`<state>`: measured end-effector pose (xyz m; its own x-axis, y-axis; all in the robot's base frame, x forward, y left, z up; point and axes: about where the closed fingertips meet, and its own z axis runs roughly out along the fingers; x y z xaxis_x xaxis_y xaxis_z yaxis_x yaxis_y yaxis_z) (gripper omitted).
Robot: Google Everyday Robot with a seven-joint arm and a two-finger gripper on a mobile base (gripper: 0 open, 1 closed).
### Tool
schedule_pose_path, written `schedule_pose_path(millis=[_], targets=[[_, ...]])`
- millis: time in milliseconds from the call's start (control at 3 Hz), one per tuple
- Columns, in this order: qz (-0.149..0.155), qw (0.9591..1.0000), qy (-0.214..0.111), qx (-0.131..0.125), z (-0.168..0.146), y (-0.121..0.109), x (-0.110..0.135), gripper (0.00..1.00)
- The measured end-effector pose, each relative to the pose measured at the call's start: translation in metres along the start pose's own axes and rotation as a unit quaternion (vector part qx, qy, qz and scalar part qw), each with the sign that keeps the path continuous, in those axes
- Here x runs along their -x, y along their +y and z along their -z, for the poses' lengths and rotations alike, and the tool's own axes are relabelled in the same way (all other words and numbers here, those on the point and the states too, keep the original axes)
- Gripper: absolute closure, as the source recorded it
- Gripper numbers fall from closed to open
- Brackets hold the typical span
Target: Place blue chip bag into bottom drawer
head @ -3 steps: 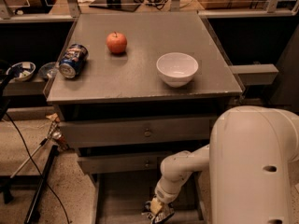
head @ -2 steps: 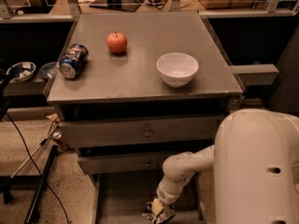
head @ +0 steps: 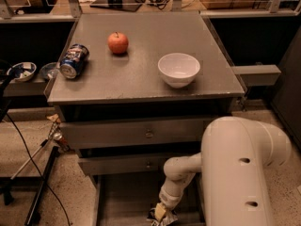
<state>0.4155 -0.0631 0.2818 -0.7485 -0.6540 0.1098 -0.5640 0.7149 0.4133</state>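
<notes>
**Well, the gripper is down in the bottom drawer**

From where I stand, the big white arm [head: 237,173] fills the lower right. Its thick upper segment stands nearly upright beside the cabinet. A thinner forearm bends out from it to the left, then turns down at the elbow into the bottom drawer [head: 123,197], which is pulled out. The gripper [head: 161,213] points downward at the near end of the drawer, right at the lower edge of the view. It overlaps the blue chip bag [head: 169,219], a dark crinkled shape with pale patches. Whether the tool is clamped on the bag or loose above it, I cannot tell.

Nothing on the bag can be read. On the grey cabinet top [head: 141,81] a soda can [head: 74,61] lies on its side near the left edge. Its print is blue and white, but the lettering is not legible. A red apple [head: 118,43] sits behind it, and a white bowl [head: 178,69] stands toward the right. The two upper drawers [head: 136,134] are closed, each with a small round knob.
</notes>
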Motion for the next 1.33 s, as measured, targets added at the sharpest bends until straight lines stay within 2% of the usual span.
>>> schedule_pose_path(millis=[333,667,1333], targets=[[-0.002,1.0000,0.006,0.004,-0.007,-0.003,0.001,1.00],[-0.015,0.9997,-0.009,0.015,-0.010,-0.011,-0.003,1.00],[-0.075,0.9961,-0.046,-0.010,-0.003,-0.060,-0.020,1.00]])
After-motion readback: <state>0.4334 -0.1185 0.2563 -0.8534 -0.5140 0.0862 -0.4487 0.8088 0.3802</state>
